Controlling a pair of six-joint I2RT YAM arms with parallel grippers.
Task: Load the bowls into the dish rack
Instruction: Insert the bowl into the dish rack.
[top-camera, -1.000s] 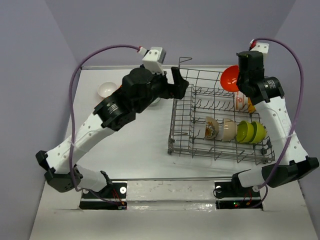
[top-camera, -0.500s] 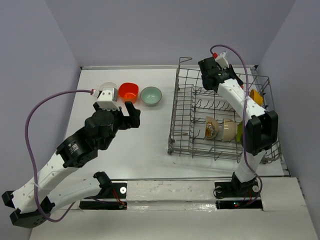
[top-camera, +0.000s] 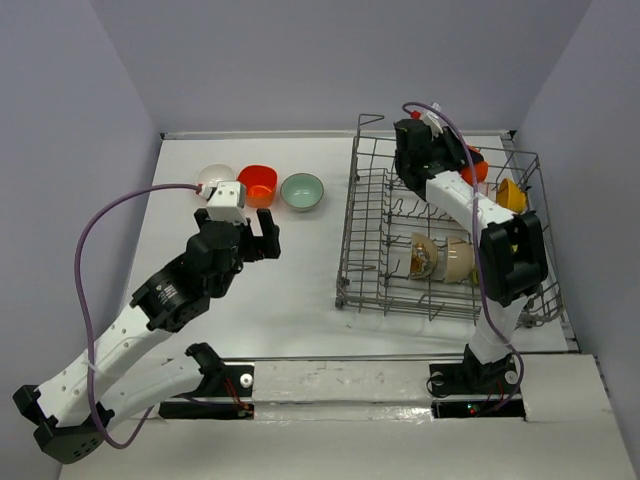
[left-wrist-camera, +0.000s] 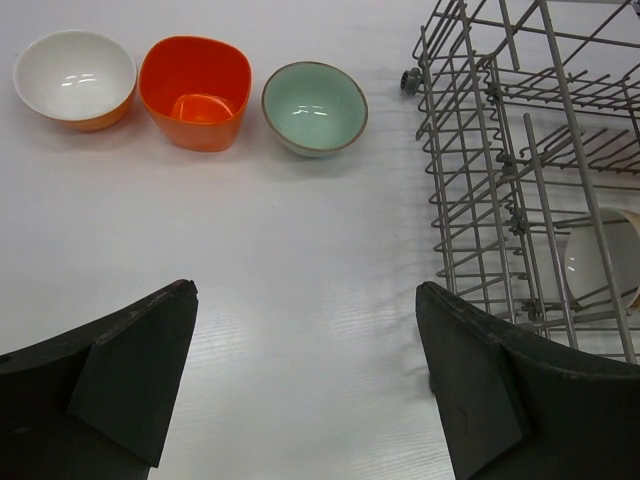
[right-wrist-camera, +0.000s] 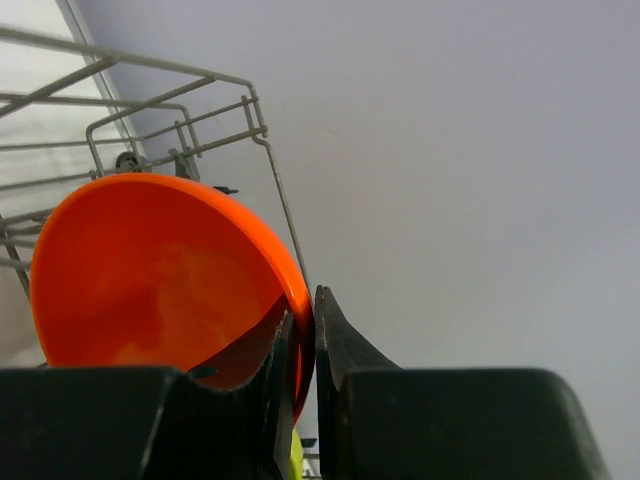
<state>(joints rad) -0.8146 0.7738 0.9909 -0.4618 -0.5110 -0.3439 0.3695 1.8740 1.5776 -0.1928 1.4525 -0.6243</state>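
White table (top-camera: 300, 290): three bowls (top-camera: 257, 181), dish rack (top-camera: 352, 225)

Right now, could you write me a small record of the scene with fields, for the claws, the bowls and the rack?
left claw: open, empty, above the table
right claw: shut on the round orange bowl at its rim, at the far end of the dish rack
on table: white bowl, square orange bowl, pale teal bowl, in a row
in rack: cream bowl, yellow bowl

We see glossy bowls (left-wrist-camera: 314, 108) ahead of the left claw (left-wrist-camera: 305, 296) and a bare metal wire rack (left-wrist-camera: 497, 170) to its right. The orange bowl (right-wrist-camera: 150, 270) in the right claw (right-wrist-camera: 305, 345) shines smooth.
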